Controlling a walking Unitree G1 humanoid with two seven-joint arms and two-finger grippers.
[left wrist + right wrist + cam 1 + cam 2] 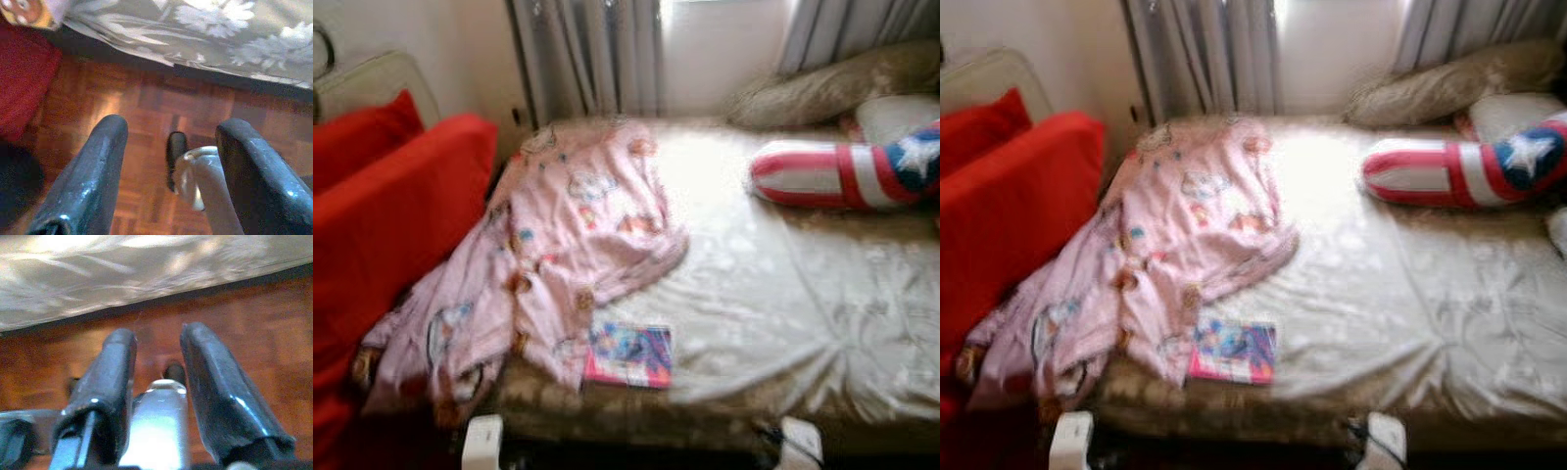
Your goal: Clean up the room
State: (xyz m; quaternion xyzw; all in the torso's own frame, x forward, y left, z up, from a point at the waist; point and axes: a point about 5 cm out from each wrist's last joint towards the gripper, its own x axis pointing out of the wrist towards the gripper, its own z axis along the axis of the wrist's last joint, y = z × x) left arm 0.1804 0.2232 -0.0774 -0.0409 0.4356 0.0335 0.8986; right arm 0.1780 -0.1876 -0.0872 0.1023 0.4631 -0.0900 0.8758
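A pink printed blanket [558, 255] lies crumpled over the left half of the bed and hangs off its near left corner. A colourful book [628, 355] rests on the bed's front edge, just beside the blanket's hem. My left gripper [171, 125] hangs open over the wooden floor [146, 103] in front of the bed. My right gripper [159, 333] also hangs low over the floor, its fingers apart with nothing between them.
The bed's cream floral cover [783, 294] is bare on the right. A red, white and blue star pillow [847, 171] and beige pillows [822, 88] lie at the head by the curtains [587, 59]. A red sofa [391, 215] stands close on the left.
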